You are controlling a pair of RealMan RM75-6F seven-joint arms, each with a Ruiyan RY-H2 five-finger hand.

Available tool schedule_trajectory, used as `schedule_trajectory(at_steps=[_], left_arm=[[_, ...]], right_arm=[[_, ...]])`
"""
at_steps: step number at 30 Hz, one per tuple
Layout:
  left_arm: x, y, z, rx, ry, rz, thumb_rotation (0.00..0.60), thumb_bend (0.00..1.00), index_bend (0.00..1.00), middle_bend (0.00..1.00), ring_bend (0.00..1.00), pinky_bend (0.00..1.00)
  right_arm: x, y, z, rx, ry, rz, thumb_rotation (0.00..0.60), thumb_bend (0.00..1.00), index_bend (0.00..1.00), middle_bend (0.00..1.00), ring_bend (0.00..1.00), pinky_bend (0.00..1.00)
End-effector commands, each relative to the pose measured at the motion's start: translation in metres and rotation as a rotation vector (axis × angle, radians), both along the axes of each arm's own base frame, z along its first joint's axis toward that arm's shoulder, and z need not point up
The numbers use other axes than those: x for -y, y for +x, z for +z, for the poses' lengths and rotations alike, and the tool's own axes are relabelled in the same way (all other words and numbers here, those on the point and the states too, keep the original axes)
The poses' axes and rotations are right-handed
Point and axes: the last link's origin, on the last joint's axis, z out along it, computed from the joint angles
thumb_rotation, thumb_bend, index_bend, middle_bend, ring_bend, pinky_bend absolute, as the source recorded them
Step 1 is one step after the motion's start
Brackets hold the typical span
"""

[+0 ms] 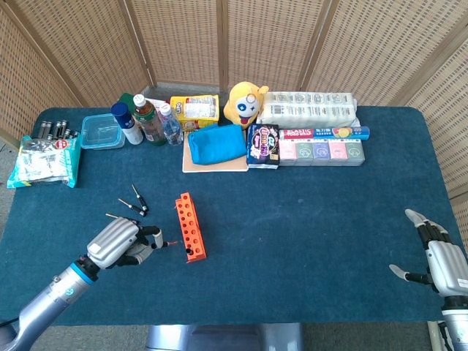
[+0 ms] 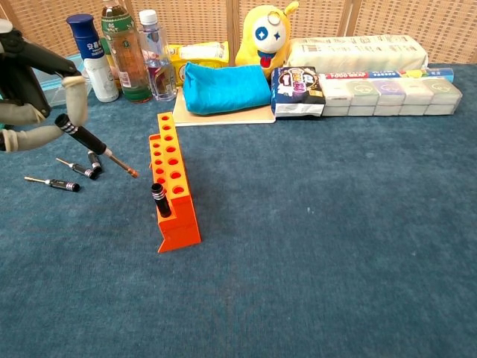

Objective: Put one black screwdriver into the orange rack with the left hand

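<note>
Left robot hand [image 1: 121, 244] angles black screwdriver [image 2: 95, 145] rackward.

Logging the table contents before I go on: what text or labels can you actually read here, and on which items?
"PLASTIC WRAP": long red-and-blue box behind the pastel packs.
Blue-capped bottle: label print too small to read.
Green-labelled bottle: label unreadable.
Yellow packet: print blurred.
Dark purple packet: lettering blurred.
Pastel packs: labels too small.
White-and-green bag: red logo unreadable.
</note>
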Motion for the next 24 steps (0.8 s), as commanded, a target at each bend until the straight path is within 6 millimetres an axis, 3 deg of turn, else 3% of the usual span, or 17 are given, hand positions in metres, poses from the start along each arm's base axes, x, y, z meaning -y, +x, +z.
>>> schedule_trajectory(at_steps=[1,13,24], left_arm=[[-0.003,0.002,-0.001,0.007,-0.018,0.020,0.600,0.46,0.67,1.00,1.00,1.00],[-0.019,0.003,-0.007,0.042,-0.068,0.119,0.600,0.46,0.67,1.00,1.00,1.00],[-0.032,0.019,-0.005,0.055,-0.195,0.234,0.600,0.46,0.67,1.00,1.00,1.00]], right_arm=[[0.000,0.000,0.000,-0.001,0.000,0.000,0.600,0.00,0.04,0.10,0.16,0.11],[0.001,0.000,-0.001,-0.005,0.003,-0.003,0.600,0.00,0.04,0.10,0.16,0.11],[0.001,-0.001,-0.002,-0.007,0.005,-0.009,0.600,0.00,0.04,0.10,0.16,0.11]])
